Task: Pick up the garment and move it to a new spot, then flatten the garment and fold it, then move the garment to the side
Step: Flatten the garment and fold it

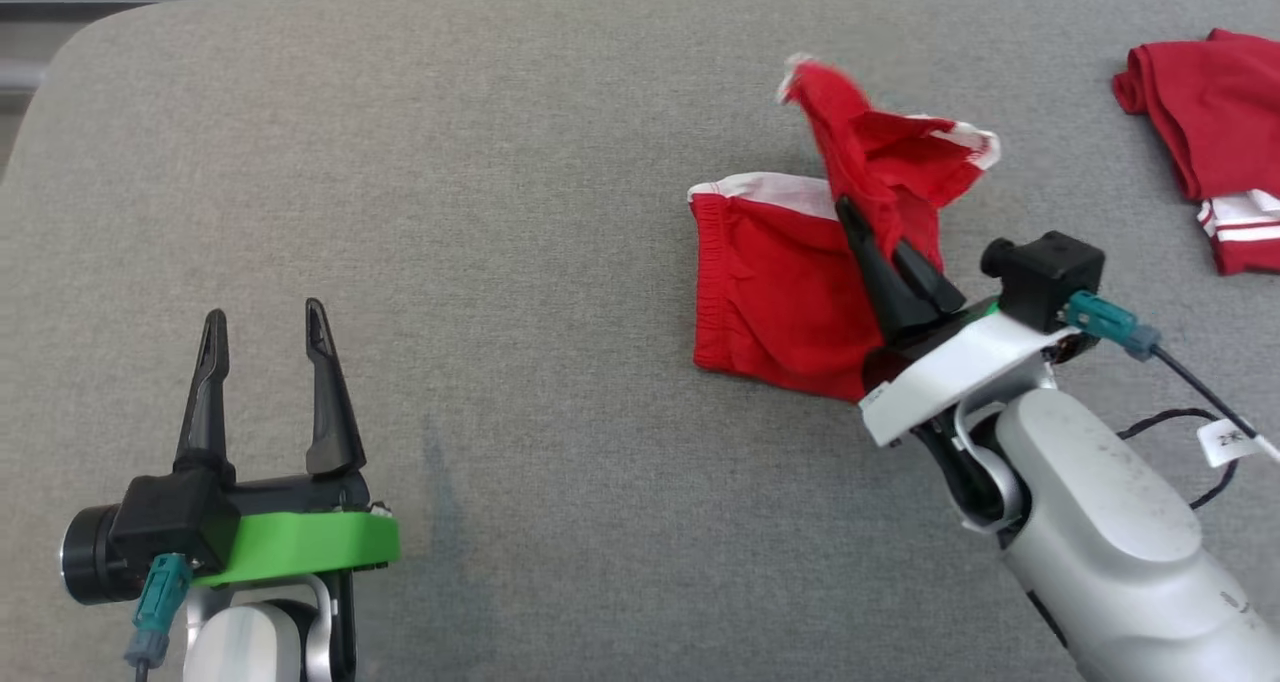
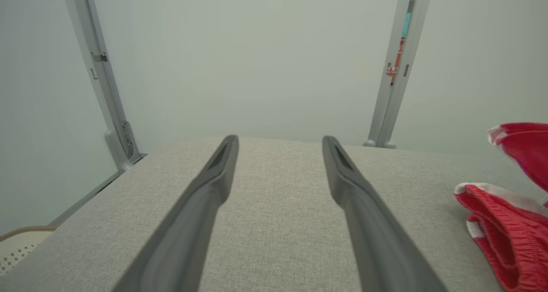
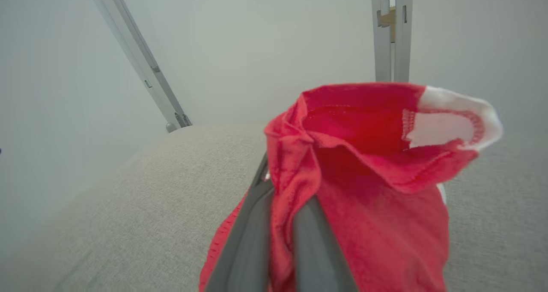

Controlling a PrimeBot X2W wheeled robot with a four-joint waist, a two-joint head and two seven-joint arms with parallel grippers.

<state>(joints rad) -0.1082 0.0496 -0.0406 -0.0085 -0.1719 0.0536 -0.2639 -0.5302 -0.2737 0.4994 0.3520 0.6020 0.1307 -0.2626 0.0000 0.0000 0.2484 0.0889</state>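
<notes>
The garment (image 1: 780, 282) is a pair of red shorts with white trim, lying right of centre on the grey table. One part of it (image 1: 880, 152) is lifted off the surface. My right gripper (image 1: 880, 234) is shut on that raised fold; in the right wrist view the red cloth (image 3: 368, 163) bunches between and over the two fingers (image 3: 246, 236). My left gripper (image 1: 265, 332) hovers open at the lower left, well clear of the garment, with nothing between its fingers (image 2: 209, 189). The left wrist view catches the garment's waistband (image 2: 501, 223) at its right edge.
A second red garment with white stripes (image 1: 1215, 132) lies at the table's far right edge. The grey table (image 1: 500, 162) stretches wide on the left and centre. Its rounded far-left corner and metal frame posts (image 2: 102, 78) stand beyond.
</notes>
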